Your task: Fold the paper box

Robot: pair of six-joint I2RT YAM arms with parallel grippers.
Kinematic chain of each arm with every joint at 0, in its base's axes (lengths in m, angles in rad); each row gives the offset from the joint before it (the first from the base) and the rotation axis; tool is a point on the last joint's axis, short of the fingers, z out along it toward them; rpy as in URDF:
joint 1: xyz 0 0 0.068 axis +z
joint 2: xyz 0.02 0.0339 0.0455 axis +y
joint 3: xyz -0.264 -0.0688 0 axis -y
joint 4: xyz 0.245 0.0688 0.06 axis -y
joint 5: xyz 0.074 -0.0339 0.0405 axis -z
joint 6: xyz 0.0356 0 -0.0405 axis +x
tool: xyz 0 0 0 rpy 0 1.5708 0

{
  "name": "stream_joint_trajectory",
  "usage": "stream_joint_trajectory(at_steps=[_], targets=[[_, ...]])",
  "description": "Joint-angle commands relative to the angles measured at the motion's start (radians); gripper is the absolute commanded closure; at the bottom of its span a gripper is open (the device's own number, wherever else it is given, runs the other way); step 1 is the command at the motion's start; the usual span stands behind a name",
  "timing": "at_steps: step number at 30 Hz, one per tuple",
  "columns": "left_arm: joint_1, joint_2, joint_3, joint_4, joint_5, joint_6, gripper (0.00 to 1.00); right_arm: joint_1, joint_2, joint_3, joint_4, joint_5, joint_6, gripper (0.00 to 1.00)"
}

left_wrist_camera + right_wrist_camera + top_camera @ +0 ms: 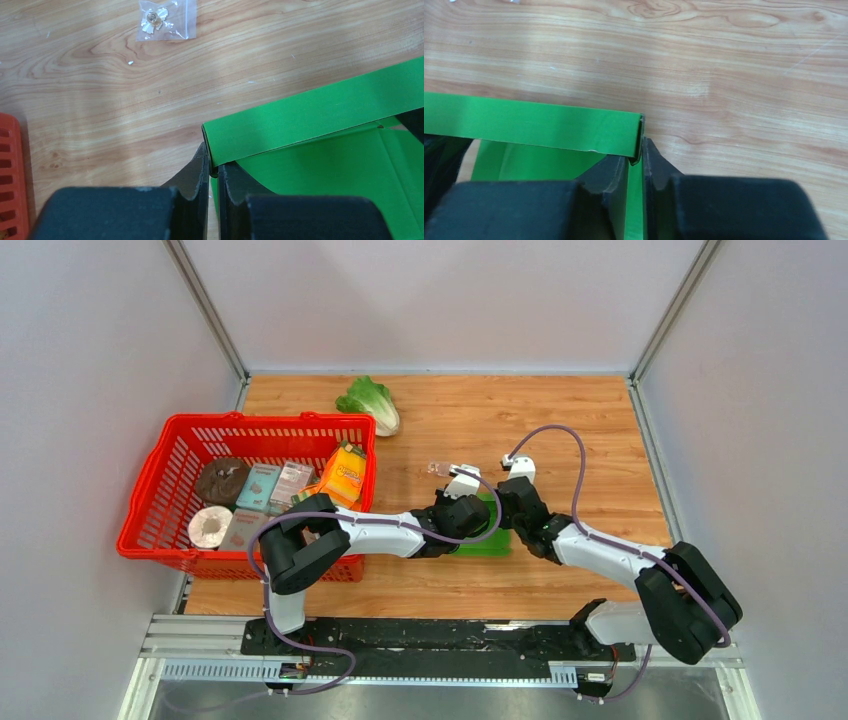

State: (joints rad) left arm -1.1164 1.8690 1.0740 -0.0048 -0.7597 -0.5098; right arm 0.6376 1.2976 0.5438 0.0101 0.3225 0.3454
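The paper box [489, 540] is a bright green card sheet lying on the wooden table between my two arms, with its far wall folded up. In the left wrist view, my left gripper [214, 161] is shut on the left end of the box [320, 110], at the corner of the raised wall. In the right wrist view, my right gripper [638, 152] has its fingers on either side of the right end wall of the box [534, 125], and the card fills the narrow gap. From above, the left gripper [474, 520] and the right gripper [508, 518] nearly meet over the box.
A red basket [150, 502] holding an orange carton [345, 475] and other groceries stands at the left; its corner [10, 175] shows in the left wrist view. A lettuce [370, 403] lies at the back. A small clear bag [437, 468] [165, 20] rests just beyond the box.
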Motion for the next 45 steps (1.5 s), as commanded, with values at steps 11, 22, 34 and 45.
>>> stream_joint_trajectory(at_steps=[11, 22, 34, 45], targets=[[-0.005, -0.013, -0.019, -0.066, 0.054, 0.033, 1.0, 0.149, 0.165, 0.102, -0.045, 0.406, 0.272, 1.0], [-0.006, -0.011, -0.017, -0.067, 0.071, -0.003, 1.0, 0.223, 0.226, 0.142, -0.224, 0.541, 0.546, 1.0], [-0.002, -0.014, -0.028, -0.066, 0.066, -0.006, 1.0, 0.186, -0.223, -0.105, -0.171, 0.273, 0.314, 0.39], [0.003, -0.024, -0.039, -0.055, 0.072, 0.022, 1.0, -0.004, -0.347, -0.191, -0.033, 0.053, 0.193, 0.51]])
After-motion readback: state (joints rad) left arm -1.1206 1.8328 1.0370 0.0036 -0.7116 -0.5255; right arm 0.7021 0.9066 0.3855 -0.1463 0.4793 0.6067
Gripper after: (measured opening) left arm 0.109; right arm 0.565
